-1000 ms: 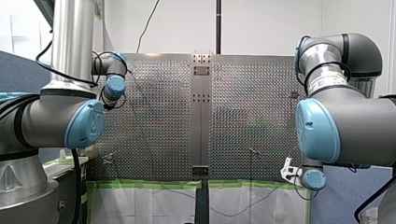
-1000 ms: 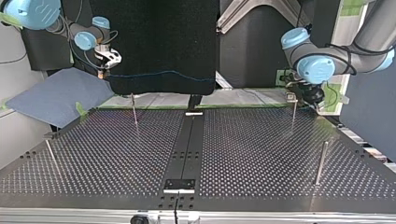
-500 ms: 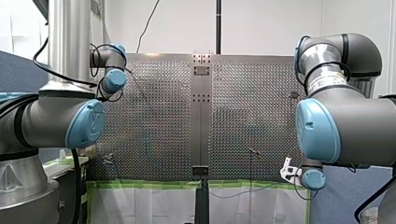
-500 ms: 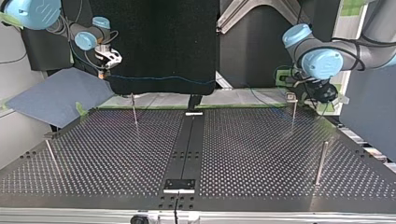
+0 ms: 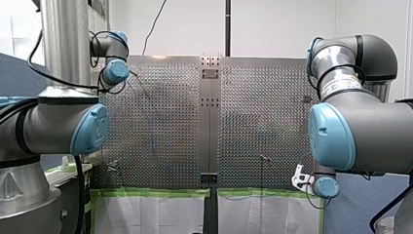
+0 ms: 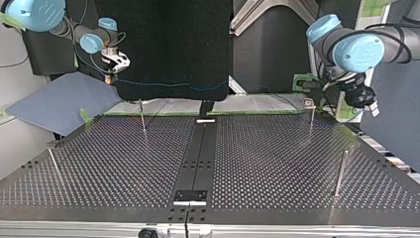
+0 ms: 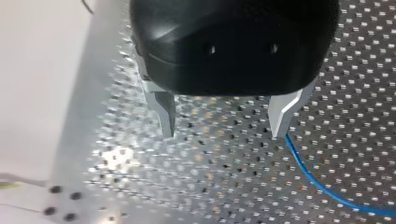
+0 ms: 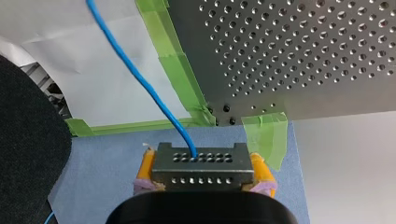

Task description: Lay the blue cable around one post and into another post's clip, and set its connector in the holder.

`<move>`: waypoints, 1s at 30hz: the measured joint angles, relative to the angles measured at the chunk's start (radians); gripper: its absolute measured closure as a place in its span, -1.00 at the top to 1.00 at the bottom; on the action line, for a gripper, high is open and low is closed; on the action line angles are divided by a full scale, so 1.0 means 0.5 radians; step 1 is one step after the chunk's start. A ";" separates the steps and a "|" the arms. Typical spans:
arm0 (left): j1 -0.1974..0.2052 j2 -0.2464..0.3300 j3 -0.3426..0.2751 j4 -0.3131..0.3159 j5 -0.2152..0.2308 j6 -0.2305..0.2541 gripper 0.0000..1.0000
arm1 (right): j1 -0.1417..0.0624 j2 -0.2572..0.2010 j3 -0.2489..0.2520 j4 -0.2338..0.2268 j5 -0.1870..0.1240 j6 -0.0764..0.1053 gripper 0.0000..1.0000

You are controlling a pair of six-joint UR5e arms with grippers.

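In the right wrist view my right gripper [image 8: 203,162] has its yellow pads shut on a dark grey connector [image 8: 201,173]. The blue cable [image 8: 140,79] leaves the connector and runs off past the table's taped corner. At the top view's left the same gripper [image 6: 115,62] hangs beyond the table's far edge, and the cable [image 6: 173,84] stretches from it across a black cloth. My left gripper [image 7: 224,126] is open with nothing between its metal fingers [image 7: 166,112]. It hovers over the perforated plate, and the cable [image 7: 317,182] passes just beside one finger. In the top view it [image 6: 364,96] hangs at the far right.
Thin posts [image 6: 142,116] [image 6: 341,171] stand on the perforated table [image 6: 272,163]; another post [image 6: 311,116] near my left gripper carries a small clip at its top. Green tape [image 8: 175,79] lines the table's edge. A blue mat [image 6: 64,101] lies beyond the far left corner.
My left arm has risen and swung toward the top view's right. The cable's slack loop below the table edge in the front view has been drawn up. My right arm has stayed still.
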 joint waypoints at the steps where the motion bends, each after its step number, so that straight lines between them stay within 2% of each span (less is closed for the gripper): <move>1: 0.000 0.014 0.000 0.001 -0.002 0.000 1.00 | 0.000 0.000 0.000 0.000 0.000 0.000 -1.00; 6: 0.001 0.095 0.005 0.013 0.019 0.015 1.00 | 0.002 -0.001 -0.001 0.002 -0.002 -0.002 -1.00; 12: 0.000 0.178 0.069 0.070 0.115 0.038 1.00 | 0.003 -0.001 -0.001 0.004 -0.004 -0.005 -1.00; 21: -0.001 0.121 0.173 0.119 0.260 0.027 1.00 | 0.004 -0.003 -0.004 0.004 -0.004 -0.006 -1.00; 30: 0.018 0.038 0.283 0.130 0.415 -0.051 1.00 | 0.007 -0.004 -0.005 0.009 -0.004 -0.009 -1.00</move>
